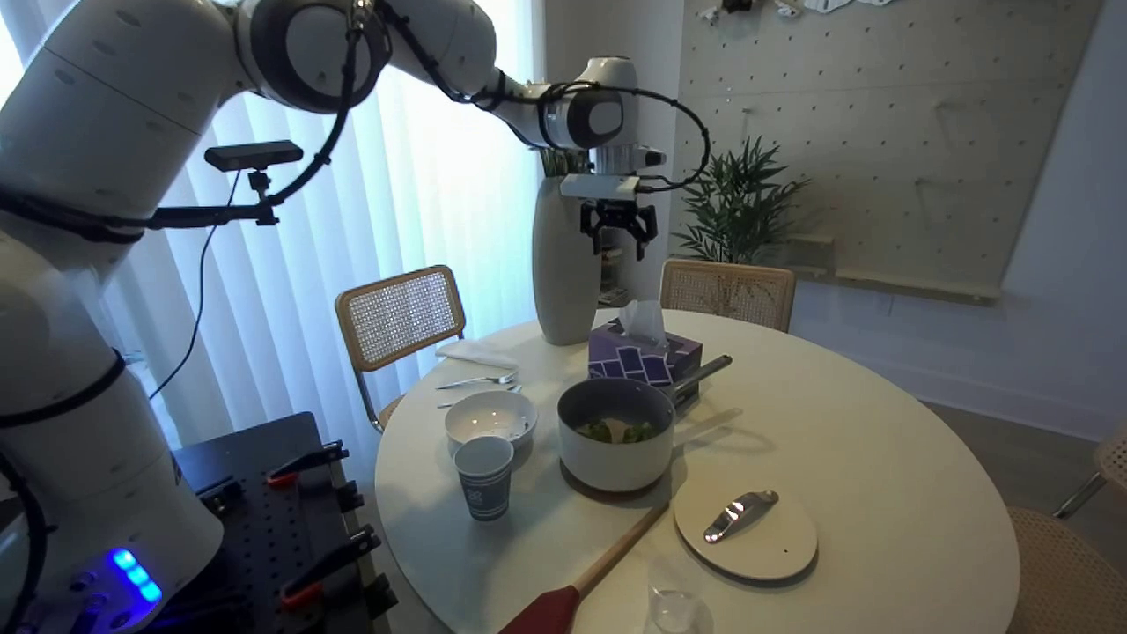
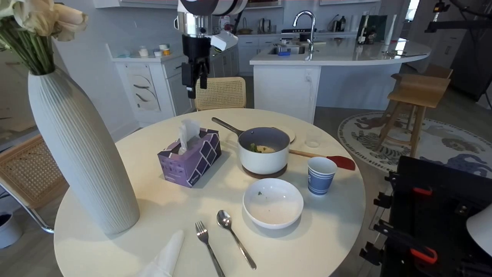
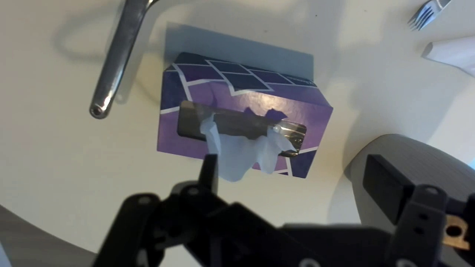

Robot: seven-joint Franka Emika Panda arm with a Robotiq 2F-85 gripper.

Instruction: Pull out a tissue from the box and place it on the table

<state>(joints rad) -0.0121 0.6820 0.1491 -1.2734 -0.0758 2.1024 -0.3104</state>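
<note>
The purple-blue patterned tissue box [image 1: 627,363] [image 2: 177,168] stands on the round white table [image 1: 880,467]. A white tissue [image 1: 645,322] [image 2: 188,134] sticks up out of its top slot. In the wrist view the box [image 3: 297,98] lies below the jaws, and the tissue [image 3: 237,154] droops over the slot's edge near the left finger. My gripper [image 1: 619,248] [image 2: 195,85] points down in the air, well above the box and tissue. Its fingers [image 3: 295,167] are wide apart with nothing between them. The tissue's lower part is hidden inside the box.
A tall white vase [image 1: 563,264] [image 2: 84,154] stands close to the box. A pot [image 1: 616,449] with a handle [image 1: 700,377] reaches beside the box. A bowl [image 2: 273,204], cup [image 2: 321,177], plate [image 1: 784,546], spatula [image 1: 546,612] and cutlery are also on the table.
</note>
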